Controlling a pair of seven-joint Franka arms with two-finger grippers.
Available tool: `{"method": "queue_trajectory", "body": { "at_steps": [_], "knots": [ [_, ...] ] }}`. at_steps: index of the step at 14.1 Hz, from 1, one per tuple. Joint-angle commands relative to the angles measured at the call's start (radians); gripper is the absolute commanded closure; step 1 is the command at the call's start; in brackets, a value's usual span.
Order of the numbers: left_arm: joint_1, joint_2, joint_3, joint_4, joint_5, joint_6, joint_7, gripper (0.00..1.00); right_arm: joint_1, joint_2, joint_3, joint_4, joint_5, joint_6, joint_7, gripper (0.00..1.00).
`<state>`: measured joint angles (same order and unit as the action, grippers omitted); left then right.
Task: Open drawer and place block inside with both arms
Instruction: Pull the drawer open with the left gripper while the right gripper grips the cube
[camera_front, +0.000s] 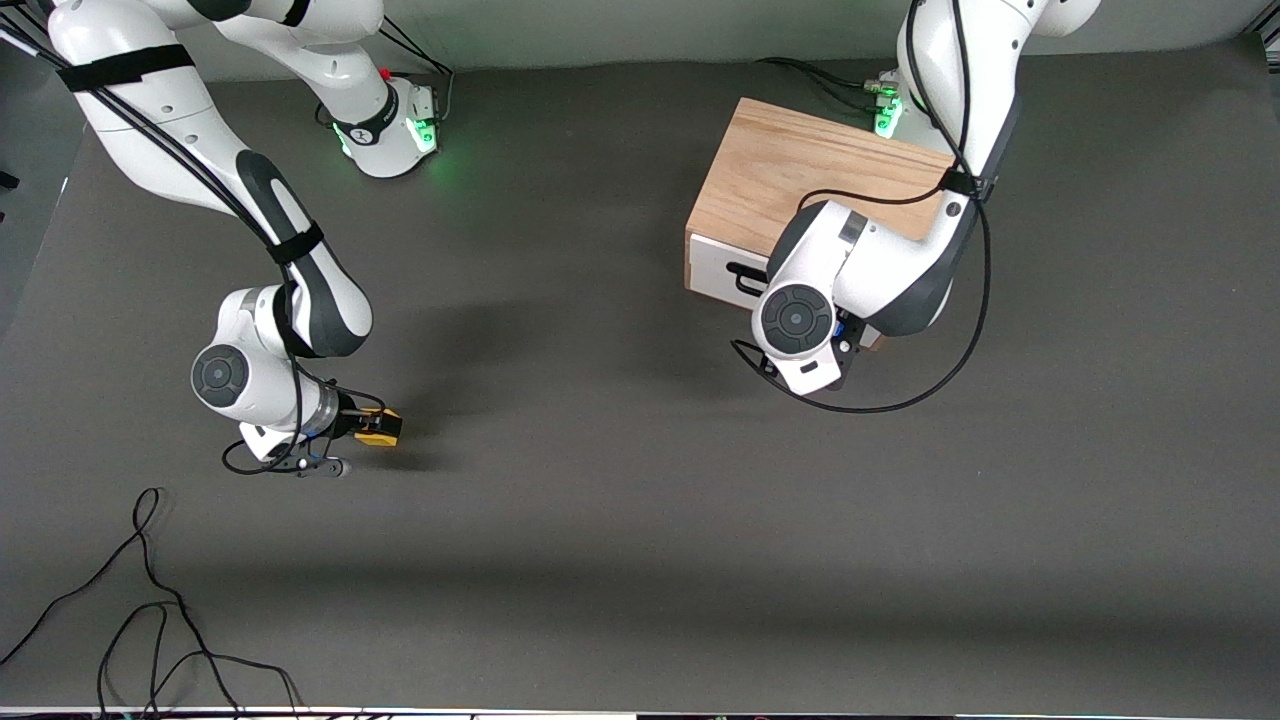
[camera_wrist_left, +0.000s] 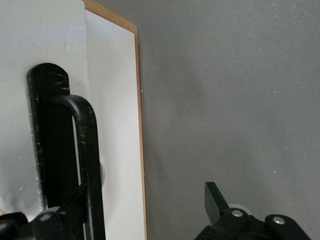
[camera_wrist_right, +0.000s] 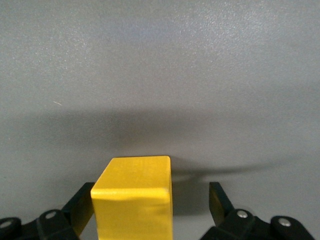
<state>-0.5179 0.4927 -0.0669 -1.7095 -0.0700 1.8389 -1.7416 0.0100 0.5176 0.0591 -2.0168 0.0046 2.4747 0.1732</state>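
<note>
Front view: a light oak box (camera_front: 800, 180) sits on the dark grey table (camera_front: 620, 520) toward the left arm's end, its drawer (camera_front: 720, 268) shut, the white front and black wire handle (camera_front: 745, 275) partly hidden by the left arm's wrist. The left hand (camera_front: 835, 350) is itself almost wholly covered by that wrist. Toward the right arm's end, the right hand (camera_front: 385, 428) is low at the table with the yellow block (camera_front: 378, 431) between its fingers.

Left wrist view: the left hand (camera_wrist_left: 145, 210) stands wide open, one finger (camera_wrist_left: 216, 202) clear of the drawer front (camera_wrist_left: 115, 125), the other hidden by the handle (camera_wrist_left: 87, 150), which lies between them, ungripped.

Right wrist view: the right hand (camera_wrist_right: 150, 205) is spread wide around the block (camera_wrist_right: 134, 197); a gap shows at one finger (camera_wrist_right: 217, 202), contact at the other unclear
</note>
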Motion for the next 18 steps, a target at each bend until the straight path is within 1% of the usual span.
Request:
{"method": "queue_trajectory", "body": {
  "at_steps": [1, 3, 5, 6, 7, 9, 12, 13, 15, 17, 18],
  "knots": [
    [-0.004, 0.049, 0.004, 0.073, 0.015, -0.009, 0.007, 0.00, 0.005, 0.004, -0.002, -0.010, 0.009, 0.029, 0.020, 0.00],
    [-0.004, 0.075, 0.004, 0.128, 0.016, -0.009, 0.008, 0.00, 0.005, 0.004, -0.002, -0.010, 0.009, 0.030, 0.020, 0.00],
    [-0.004, 0.108, 0.007, 0.200, 0.016, -0.006, 0.008, 0.00, 0.007, 0.002, -0.002, -0.011, 0.009, 0.030, 0.019, 0.03],
    [-0.002, 0.124, 0.007, 0.233, 0.015, -0.006, 0.007, 0.00, 0.007, 0.002, -0.002, -0.011, 0.008, 0.030, 0.015, 0.05],
    [-0.002, 0.133, 0.007, 0.247, 0.015, 0.000, 0.005, 0.00, 0.007, 0.002, -0.002, -0.011, 0.008, 0.030, 0.012, 0.08],
    [-0.004, 0.144, 0.007, 0.249, 0.015, 0.010, 0.004, 0.00, 0.007, 0.002, -0.002, -0.011, 0.008, 0.030, 0.009, 0.20],
    [-0.004, 0.155, 0.007, 0.254, 0.027, 0.013, -0.001, 0.00, 0.007, -0.001, -0.002, -0.011, 0.006, 0.030, 0.008, 0.28],
    [-0.004, 0.168, 0.007, 0.275, 0.027, 0.019, 0.000, 0.00, 0.007, -0.001, -0.002, -0.011, 0.006, 0.030, 0.008, 0.32],
    [-0.007, 0.197, 0.007, 0.315, 0.027, 0.055, 0.004, 0.00, 0.007, -0.001, -0.002, -0.011, 0.006, 0.030, 0.008, 0.39],
    [-0.008, 0.205, 0.007, 0.324, 0.035, 0.103, 0.010, 0.00, 0.007, -0.001, -0.002, -0.010, 0.006, 0.030, 0.008, 0.48],
    [-0.008, 0.204, 0.007, 0.324, 0.053, 0.124, 0.008, 0.00, 0.007, -0.001, -0.002, -0.010, 0.006, 0.029, 0.008, 0.51]
  ]
}}
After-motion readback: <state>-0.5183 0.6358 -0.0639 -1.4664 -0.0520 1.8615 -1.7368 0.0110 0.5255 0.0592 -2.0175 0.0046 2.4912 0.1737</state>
